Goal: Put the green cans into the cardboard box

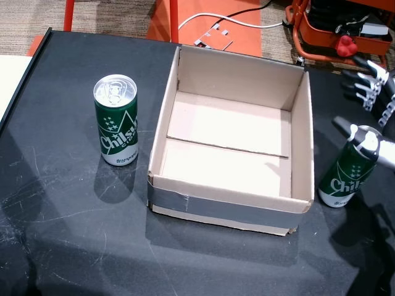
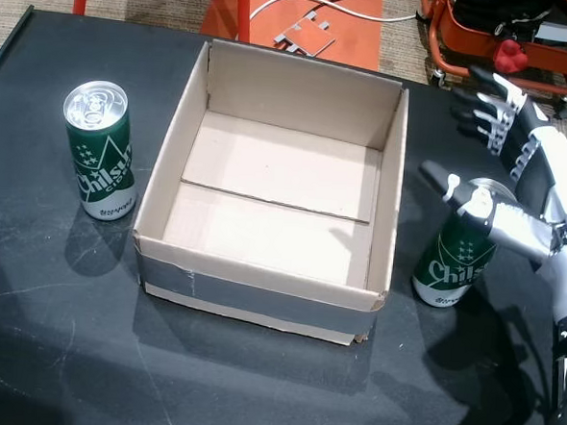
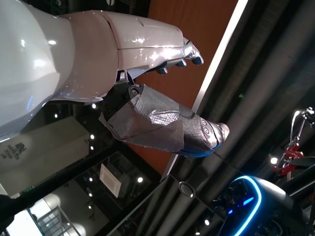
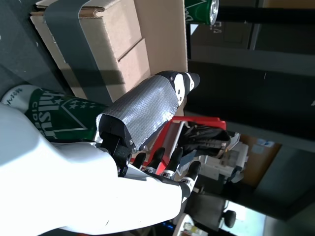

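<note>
Box (image 1: 231, 203) between two cans (image 1: 116, 120) (image 1: 345, 176) on table (image 1: 62, 234).

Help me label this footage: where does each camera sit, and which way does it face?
Head views: both on the head, looking down at the black table, cardboard box and two green cans; right hand shows by the right can.
Left wrist view: on the left arm, facing up at the ceiling; left hand open.
Right wrist view: on the right arm, turned sideways; right hand against that can.
Shared: box, both cans.
</note>
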Available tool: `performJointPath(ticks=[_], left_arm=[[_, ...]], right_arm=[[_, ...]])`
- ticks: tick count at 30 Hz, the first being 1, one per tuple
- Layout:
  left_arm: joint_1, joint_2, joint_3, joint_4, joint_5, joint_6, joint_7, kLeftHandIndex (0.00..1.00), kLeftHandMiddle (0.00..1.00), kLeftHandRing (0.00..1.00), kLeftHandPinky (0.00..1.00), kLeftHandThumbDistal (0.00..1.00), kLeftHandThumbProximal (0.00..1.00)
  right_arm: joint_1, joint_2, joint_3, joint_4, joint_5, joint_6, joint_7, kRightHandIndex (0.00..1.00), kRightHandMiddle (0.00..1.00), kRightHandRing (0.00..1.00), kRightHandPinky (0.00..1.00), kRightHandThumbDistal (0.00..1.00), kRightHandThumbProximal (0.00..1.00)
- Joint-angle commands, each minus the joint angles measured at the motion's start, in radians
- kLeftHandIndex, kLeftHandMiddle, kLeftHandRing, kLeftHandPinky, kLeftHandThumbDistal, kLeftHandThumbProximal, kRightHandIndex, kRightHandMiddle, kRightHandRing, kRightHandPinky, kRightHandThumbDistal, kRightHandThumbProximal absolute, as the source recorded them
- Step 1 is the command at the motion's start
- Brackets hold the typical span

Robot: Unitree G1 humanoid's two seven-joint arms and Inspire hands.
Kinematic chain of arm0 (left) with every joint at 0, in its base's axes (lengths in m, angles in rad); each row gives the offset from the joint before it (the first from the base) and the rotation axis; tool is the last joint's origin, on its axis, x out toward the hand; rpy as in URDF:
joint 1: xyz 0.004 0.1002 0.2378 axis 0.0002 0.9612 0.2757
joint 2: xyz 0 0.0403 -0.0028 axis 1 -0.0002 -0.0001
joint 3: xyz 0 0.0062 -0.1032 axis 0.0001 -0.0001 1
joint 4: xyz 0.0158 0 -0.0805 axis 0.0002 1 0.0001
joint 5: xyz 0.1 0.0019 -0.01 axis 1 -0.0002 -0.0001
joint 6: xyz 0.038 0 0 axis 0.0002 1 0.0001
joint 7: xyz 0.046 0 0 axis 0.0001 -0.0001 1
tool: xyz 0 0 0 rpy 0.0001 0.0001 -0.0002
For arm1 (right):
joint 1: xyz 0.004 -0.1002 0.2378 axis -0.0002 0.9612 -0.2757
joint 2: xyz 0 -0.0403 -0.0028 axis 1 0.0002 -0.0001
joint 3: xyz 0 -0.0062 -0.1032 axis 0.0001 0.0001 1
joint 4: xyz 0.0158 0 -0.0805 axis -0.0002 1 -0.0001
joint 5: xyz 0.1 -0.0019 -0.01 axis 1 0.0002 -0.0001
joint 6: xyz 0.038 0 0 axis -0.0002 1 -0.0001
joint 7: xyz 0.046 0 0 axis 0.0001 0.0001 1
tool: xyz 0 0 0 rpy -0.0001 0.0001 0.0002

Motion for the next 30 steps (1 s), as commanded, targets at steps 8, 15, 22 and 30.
performJointPath(ticks=[8,15,22,30], left_arm=[[0.005,0.002,-0.006,-0.004,0.004,0.008,0.009,0.95,0.95,1.0,1.0,0.69,0.51],[0.001,0.003,0.001,0.005,0.009,-0.007,0.006,0.96,0.96,1.0,1.0,0.66,0.55],[-0.002,0.015,0.004,0.016,-0.018,0.026,-0.016,0.95,0.95,1.0,1.0,0.71,0.56],[-0.01,0.01,0.012,0.026,-0.026,0.028,-0.018,0.95,0.95,1.0,1.0,0.74,0.6]], right_arm=[[0.024,-0.001,0.01,0.018,-0.026,0.039,-0.031,0.84,0.81,0.82,0.88,1.0,0.81],[0.032,0.008,0.009,0.018,-0.034,0.067,-0.038,0.85,0.81,0.81,0.88,1.0,0.77],[0.04,0.007,0.018,0.048,-0.056,0.085,-0.042,0.92,0.87,0.84,0.9,1.0,0.74],[0.044,0.006,0.029,0.055,-0.07,0.148,-0.051,0.97,0.93,0.89,0.93,1.0,0.67]])
